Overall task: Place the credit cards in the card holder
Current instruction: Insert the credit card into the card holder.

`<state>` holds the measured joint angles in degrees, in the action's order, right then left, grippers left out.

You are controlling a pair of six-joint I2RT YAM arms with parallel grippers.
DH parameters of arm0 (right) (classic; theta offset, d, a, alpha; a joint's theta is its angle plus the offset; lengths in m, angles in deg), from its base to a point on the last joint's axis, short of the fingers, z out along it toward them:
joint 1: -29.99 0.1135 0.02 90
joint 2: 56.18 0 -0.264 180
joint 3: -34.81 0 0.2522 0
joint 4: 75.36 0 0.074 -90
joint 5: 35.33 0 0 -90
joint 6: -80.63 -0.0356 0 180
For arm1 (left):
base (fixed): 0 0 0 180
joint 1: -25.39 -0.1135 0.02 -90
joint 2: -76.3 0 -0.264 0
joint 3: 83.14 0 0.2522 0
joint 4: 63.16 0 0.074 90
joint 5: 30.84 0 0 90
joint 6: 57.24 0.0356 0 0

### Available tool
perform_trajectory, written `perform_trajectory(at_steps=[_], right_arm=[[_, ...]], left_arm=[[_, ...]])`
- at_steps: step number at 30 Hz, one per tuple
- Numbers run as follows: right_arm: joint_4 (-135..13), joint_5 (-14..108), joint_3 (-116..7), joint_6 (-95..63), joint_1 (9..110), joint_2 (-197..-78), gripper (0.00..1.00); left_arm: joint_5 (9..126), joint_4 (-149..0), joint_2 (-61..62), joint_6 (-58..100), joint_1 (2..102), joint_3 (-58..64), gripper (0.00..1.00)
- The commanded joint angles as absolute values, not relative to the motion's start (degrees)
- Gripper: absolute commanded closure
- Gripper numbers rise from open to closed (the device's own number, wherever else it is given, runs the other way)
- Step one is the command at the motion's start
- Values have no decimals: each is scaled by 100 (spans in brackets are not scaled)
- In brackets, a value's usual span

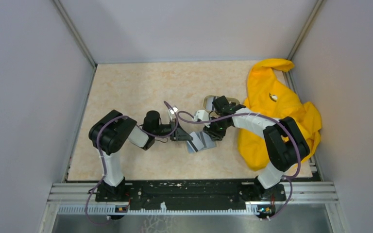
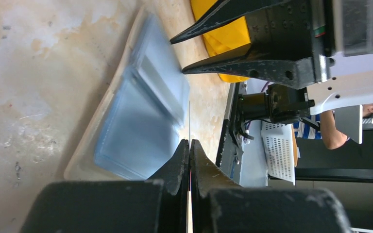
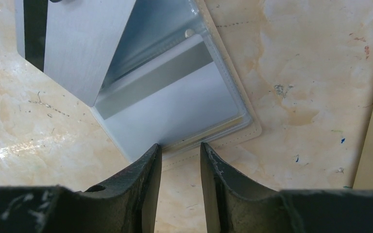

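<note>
Beige marbled tabletop lies free left of and beyond the open tan folding card holder. Crumpled yellow cloth blocks its right. The black left gripper, pinching a grey plastic card, and the right gripper crowd over it.

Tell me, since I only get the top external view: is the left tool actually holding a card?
Observer: Yes, the left tool is shut on a silver card with a dark stripe.
Operator: Is its target open?
Observer: The card holder lies open, light blue inside, with a white card tucked in one pocket.
Operator: And the other arm?
Observer: The right tool has its jaws apart above the holder's near edge, nothing clamped.
</note>
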<state>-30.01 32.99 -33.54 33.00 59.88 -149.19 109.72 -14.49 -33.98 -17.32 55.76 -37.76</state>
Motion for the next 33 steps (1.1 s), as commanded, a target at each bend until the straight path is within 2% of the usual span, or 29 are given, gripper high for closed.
perform_trajectory(at_steps=[1, 33], right_arm=[[-3003, 3630, -3516, 3341, 6058, -15072, 66], [-2952, 3595, -3573, 3299, 6111, -15052, 66]], left_arm=[[11009, -1694, -3548, -1469, 5544, -3627, 100], [10652, -2798, -3677, -1073, 5528, -3205, 100]])
